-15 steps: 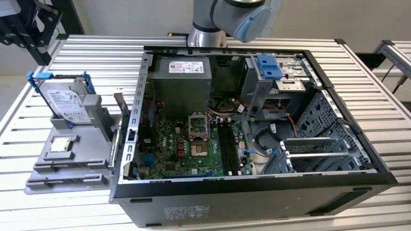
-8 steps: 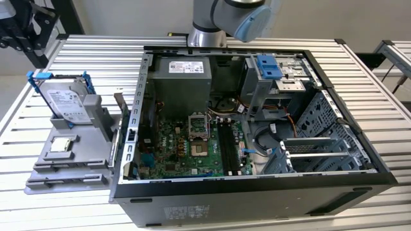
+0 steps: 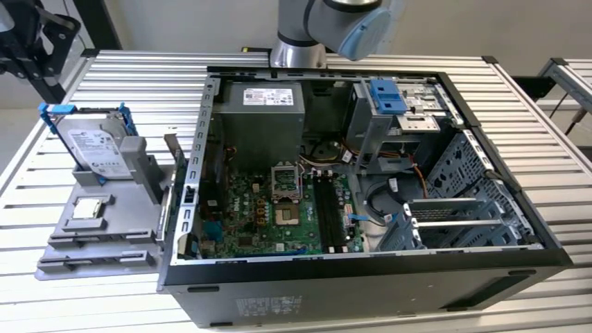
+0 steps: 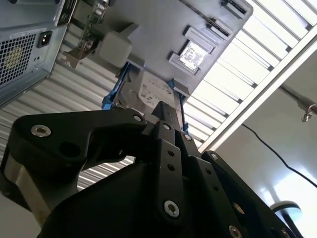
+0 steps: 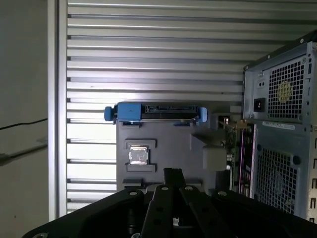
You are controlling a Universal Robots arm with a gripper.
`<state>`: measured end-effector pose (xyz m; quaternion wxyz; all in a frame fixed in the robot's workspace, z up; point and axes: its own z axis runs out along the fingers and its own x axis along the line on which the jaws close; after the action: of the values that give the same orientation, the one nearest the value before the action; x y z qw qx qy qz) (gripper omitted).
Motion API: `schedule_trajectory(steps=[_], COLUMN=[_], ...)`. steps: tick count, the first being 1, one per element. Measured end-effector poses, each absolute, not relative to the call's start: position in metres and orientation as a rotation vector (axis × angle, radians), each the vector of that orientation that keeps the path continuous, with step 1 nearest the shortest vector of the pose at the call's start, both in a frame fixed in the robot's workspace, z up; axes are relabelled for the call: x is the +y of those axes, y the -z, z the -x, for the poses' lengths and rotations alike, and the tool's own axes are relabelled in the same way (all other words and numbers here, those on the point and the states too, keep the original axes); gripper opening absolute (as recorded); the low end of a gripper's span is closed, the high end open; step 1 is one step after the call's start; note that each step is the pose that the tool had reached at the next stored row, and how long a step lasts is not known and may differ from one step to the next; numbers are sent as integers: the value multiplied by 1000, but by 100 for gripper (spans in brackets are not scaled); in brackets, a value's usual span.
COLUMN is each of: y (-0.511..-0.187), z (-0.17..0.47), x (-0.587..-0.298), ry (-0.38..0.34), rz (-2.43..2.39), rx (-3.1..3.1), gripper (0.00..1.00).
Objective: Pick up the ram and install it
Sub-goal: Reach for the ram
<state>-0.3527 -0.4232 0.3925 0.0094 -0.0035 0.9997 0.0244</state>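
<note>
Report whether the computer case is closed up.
No, in the exterior view the computer case lies with its side open, and the green circuit board inside is in plain sight.

Shiny ribbed metal table [image 3: 518,97], matt grey plastic tray [image 3: 111,232] (smooth), perforated sheet-metal case [image 5: 277,171]

Slatted aluminium table [image 3: 138,83], pale wall [image 3: 185,21]

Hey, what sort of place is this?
Probably a robotics lab or test bench for computer assembly: a slatted metal table, an open computer case and a grey parts holder with a hard drive.
</note>
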Motion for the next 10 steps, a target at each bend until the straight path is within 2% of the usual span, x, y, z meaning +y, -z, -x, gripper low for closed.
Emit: schedule_trajectory(steps=[10], y=[-393], z=[355], x=[-436], ry=[-76], rz=[11], rx=[3122], gripper=[0])
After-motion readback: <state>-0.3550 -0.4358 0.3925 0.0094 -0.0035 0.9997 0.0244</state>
